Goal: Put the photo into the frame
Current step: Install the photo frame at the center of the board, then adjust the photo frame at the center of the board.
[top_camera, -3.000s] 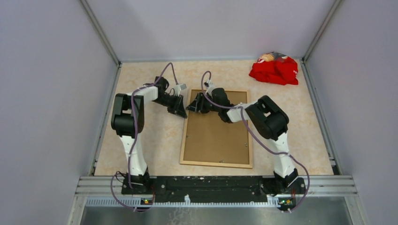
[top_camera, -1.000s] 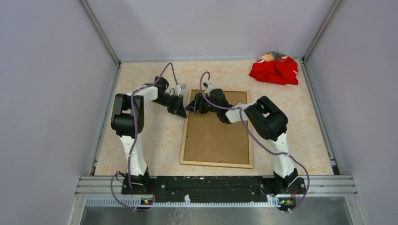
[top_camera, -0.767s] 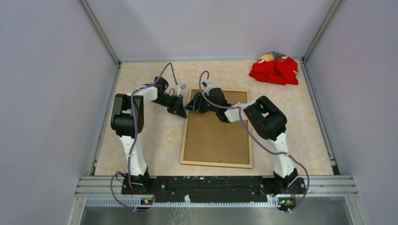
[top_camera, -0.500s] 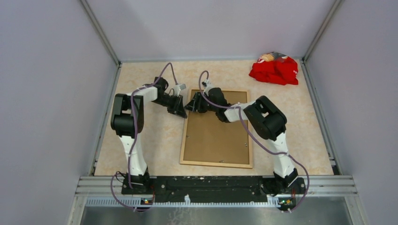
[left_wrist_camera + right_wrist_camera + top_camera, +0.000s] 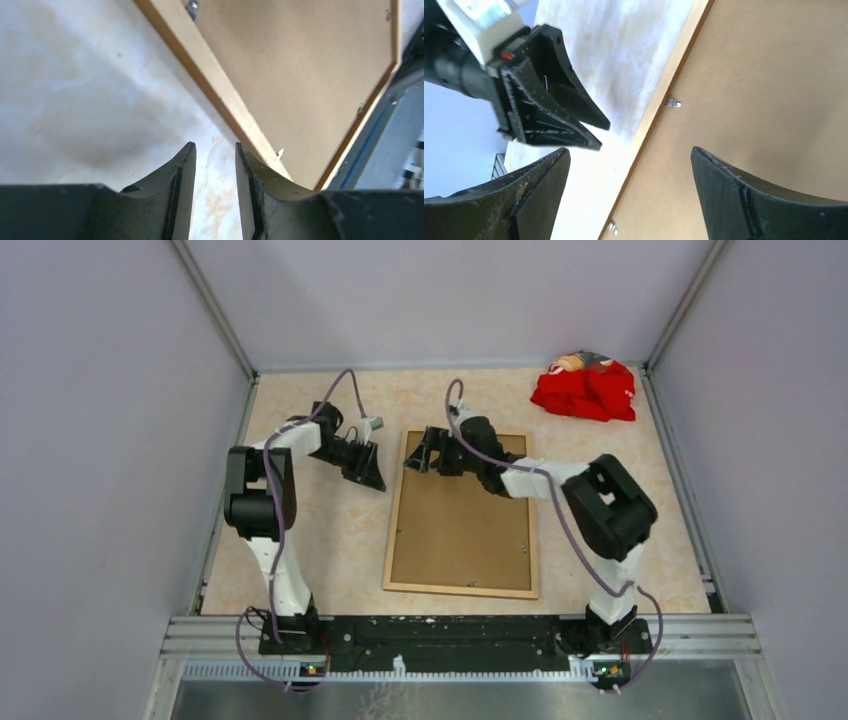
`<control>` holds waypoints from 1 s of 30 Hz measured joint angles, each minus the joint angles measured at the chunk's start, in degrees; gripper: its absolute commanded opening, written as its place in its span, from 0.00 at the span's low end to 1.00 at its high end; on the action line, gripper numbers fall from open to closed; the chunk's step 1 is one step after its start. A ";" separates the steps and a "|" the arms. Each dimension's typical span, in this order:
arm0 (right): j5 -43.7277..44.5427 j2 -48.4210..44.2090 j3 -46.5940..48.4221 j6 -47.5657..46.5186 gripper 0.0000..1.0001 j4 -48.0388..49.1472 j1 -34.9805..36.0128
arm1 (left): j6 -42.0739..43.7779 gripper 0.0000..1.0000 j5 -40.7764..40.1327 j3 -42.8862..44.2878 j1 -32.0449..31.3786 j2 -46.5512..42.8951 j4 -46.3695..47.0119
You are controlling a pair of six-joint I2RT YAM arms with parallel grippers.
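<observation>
Both arms have moved away from each other since a moment ago. We see the left gripper (image 5: 372,472) over the bare table (image 5: 330,540), just beside the left rail of the frame (image 5: 391,540), its fingers a little apart with nothing between them. We see the right gripper (image 5: 416,454) above the frame's far left corner, jaws wide and empty. This frame lies flat, back up, with the brown backing board (image 5: 465,530) in it; the photo we cannot see.

- Pale wood is seen on the frame (image 5: 462,590) back.
- Plain brown is seen on the backing board (image 5: 460,525).
- The table (image 5: 330,540) is marbled beige.
- The cloth (image 5: 585,390) is coloured red.
</observation>
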 measured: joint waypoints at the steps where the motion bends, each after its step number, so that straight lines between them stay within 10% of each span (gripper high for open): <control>1: 1.03 -3.43 -0.98 -0.44 0.95 -2.29 -0.79 | 1.29 0.43 -0.81 -0.22 0.35 -0.98 -0.35; 12: 18.56 -30.16 -14.01 -1.70 0.99 -18.58 -22.45 | 10.54 0.44 -13.09 -11.91 -3.78 -10.01 0.83; 30: 12.39 -8.46 -7.50 0.85 0.99 -16.02 -24.65 | 14.12 0.43 -25.31 -22.43 -18.08 -20.33 6.36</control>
